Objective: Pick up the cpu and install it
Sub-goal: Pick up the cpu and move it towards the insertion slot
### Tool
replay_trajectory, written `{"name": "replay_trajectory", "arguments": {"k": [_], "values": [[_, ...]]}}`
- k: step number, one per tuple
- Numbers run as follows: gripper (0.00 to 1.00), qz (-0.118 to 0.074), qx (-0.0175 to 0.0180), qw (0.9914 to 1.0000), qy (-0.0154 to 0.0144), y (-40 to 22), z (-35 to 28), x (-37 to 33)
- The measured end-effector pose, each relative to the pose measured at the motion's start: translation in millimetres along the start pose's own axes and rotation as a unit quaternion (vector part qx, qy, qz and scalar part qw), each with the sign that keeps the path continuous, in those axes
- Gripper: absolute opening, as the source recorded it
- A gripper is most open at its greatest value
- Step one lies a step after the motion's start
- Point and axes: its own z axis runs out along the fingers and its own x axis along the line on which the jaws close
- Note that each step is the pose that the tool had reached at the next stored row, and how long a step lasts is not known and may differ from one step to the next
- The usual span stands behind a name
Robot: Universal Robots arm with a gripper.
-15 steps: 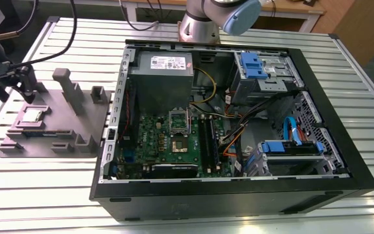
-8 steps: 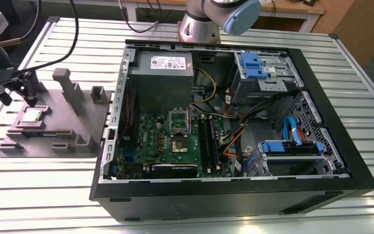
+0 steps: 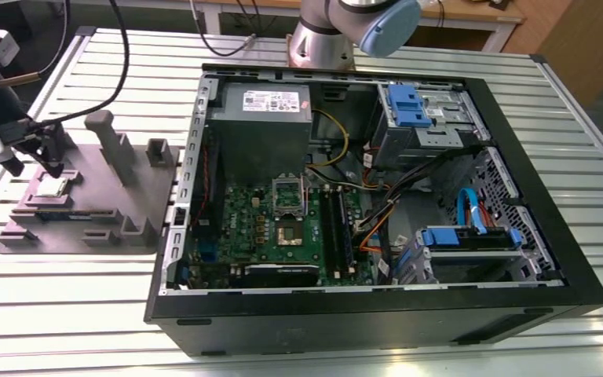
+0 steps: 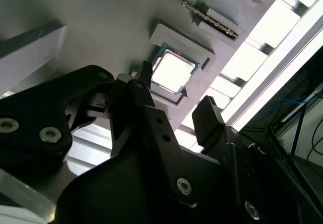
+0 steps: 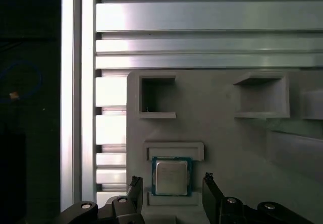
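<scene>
Squarely between spread jaws: cpu (image 5: 170, 177) in tray (image 5: 227, 143).

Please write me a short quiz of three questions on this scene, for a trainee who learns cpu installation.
1. True or false: the computer case lies open.
2. Where is the cpu? A) inside the computer case B) in a recess of the grey tray C) clamped in the pincer
3. Fill in: over the cpu, the pincer is ___ (open or shut).
Key: 1 true; 2 B; 3 open.
</scene>
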Motion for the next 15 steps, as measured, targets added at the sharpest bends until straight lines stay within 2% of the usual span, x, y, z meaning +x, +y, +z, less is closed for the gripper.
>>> {"name": "replay_trajectory", "arguments": {"k": [7,11,12,15], "values": [[0.59,0.002,0.0003,1.00000,-0.0001,-0.4,9.8,-0.1],[0.60,0.002,0.0031,0.99999,-0.0004,-0.5,12.8,-0.1],[0.66,0.002,0.0036,0.99999,-0.0005,-0.5,13.7,-0.2],[0.66,0.004,0.0042,0.99998,-0.0006,-0.6,16.4,-0.2]]}}
